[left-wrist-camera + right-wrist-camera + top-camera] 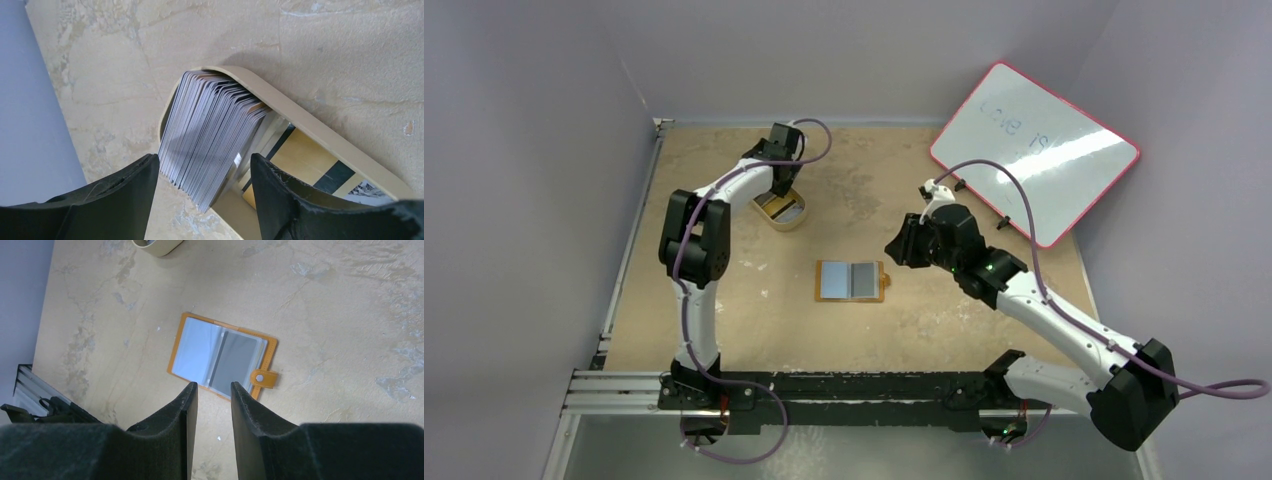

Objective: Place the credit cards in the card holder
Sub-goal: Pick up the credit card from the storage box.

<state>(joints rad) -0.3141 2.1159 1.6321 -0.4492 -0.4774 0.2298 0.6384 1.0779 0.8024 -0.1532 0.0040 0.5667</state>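
**A:** Which step is in hand?

**B:** The pick-up, I judge. The left gripper (pixel 204 160) hangs over the cream oval tray (pixel 320 134). In the overhead view that tray sits well apart from the open orange-tan folding card holder (pixel 197 347), beyond it and to its left. The jaws stand wide, one on each side of the fanned stack of thin grey-silver credit cards (pixel 210 130) standing on edge in the tray. They grip nothing.

**A:** And the other arm?

**B:** The right gripper (pixel 214 390) hovers off the card holder's far right corner, close to its small snap tab (pixel 260 377). Its jaws are narrow and empty. The holder lies flat on the sandy tabletop (pixel 325 300) with its clear pockets facing up. One pocket looks darker, but I cannot tell whether a card is in it.

**A:** What does the next move call for?

**B:** Singling out one card. The stack is tightly packed, so the jaws must close on one edge and lift it without dragging its neighbours. Then the card has to travel over to the holder, which probably needs steadying.
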